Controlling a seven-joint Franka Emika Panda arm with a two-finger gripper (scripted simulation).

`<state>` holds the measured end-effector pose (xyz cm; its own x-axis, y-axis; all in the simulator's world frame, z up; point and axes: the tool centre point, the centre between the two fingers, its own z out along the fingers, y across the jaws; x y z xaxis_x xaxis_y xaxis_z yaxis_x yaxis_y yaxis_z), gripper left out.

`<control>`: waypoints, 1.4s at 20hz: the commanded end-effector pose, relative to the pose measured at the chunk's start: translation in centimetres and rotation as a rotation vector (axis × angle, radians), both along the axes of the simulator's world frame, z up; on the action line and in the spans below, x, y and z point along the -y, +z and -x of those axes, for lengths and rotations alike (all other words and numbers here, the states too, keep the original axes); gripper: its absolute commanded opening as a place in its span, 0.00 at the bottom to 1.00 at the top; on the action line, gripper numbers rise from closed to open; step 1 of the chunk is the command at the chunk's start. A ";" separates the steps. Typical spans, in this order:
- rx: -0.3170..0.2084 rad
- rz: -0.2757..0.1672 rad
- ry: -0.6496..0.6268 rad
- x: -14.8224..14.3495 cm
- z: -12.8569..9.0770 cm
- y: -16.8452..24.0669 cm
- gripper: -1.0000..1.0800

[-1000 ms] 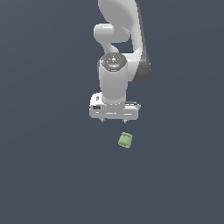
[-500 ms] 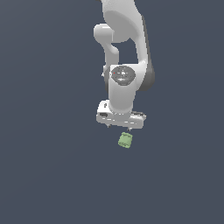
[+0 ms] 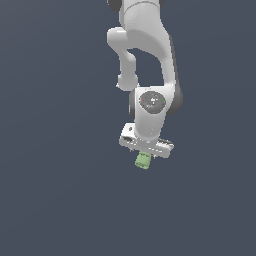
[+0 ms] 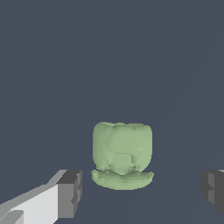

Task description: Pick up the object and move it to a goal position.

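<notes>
Item 1, arm [image 3: 145,55]: 1 white Franka arm, entering from 12 o'clock of the exterior view and reaching down to the centre of the frame, wrist pointing downward.

Item 2, gripper [image 3: 146,149]: white crossbar below the wrist, hanging directly over the object. In the wrist view its 2 dark fingertips [image 4: 70,192] stood wide apart, 1 at 8 o'clock and 1 at 4 o'clock of the object, neither touching it.

Item 3, object [image 3: 143,160]: 1 small light green blocky piece, resting on the plain dark floor [image 3: 50,200], at 6 o'clock of the crossbar in the exterior view and much narrower than it. In the wrist view the object [image 4: 122,153] sat between the 2 fingertips, slightly beyond their tips.

Progress, as judged: approach and alignment appeared largely done; descent around the object, closing, lifting and carrying to the goal were all left. No goal marker was visible in either view.

Views compared: the exterior view showed the arm's whole posture and the gripper's place above the object, but hid the fingers and their spacing. The wrist view showed the open gap, the centring of the object, its rounded top, a squarish raised patch on its face and a flared lip at its base.
</notes>
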<state>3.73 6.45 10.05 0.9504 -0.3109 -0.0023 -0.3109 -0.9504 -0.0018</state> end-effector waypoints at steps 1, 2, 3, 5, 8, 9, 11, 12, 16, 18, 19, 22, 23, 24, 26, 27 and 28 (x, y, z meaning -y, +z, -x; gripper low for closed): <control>0.001 0.001 -0.021 -0.4 -0.2 -0.6 0.96; 0.001 0.002 -0.027 -0.6 -0.2 -0.7 0.96; 0.001 0.002 -0.031 -0.7 -0.3 -0.9 0.96; 0.001 0.002 -0.037 -0.8 -0.3 -1.1 0.96; 0.001 0.002 -0.035 -0.8 -0.3 -1.1 0.96; 0.001 0.002 -0.035 -0.8 -0.3 -1.1 0.96; 0.001 0.002 -0.035 -0.9 -0.3 -1.4 0.96; 0.001 0.002 -0.036 -0.8 -0.3 -1.7 0.96; 0.001 0.002 -0.037 -0.8 -0.2 -3.4 0.96; 0.001 0.002 -0.038 -0.8 -0.2 -4.5 0.96; 0.001 0.002 -0.038 -0.9 -0.2 -5.0 0.96; 0.001 0.002 -0.039 -0.9 -0.2 -5.9 0.96; 0.001 0.002 -0.039 -0.9 -0.2 -6.1 0.96; 0.001 0.002 -0.039 -0.9 -0.3 -6.1 0.96; 0.002 0.002 -0.039 -0.9 -0.3 -6.1 0.96; 0.002 0.002 -0.039 -0.9 -0.3 -6.1 0.00; 0.002 0.002 -0.039 -0.9 -0.3 -6.1 0.00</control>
<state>4.05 7.33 3.97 0.9377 -0.3475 -0.0001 -0.3475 -0.9377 -0.0001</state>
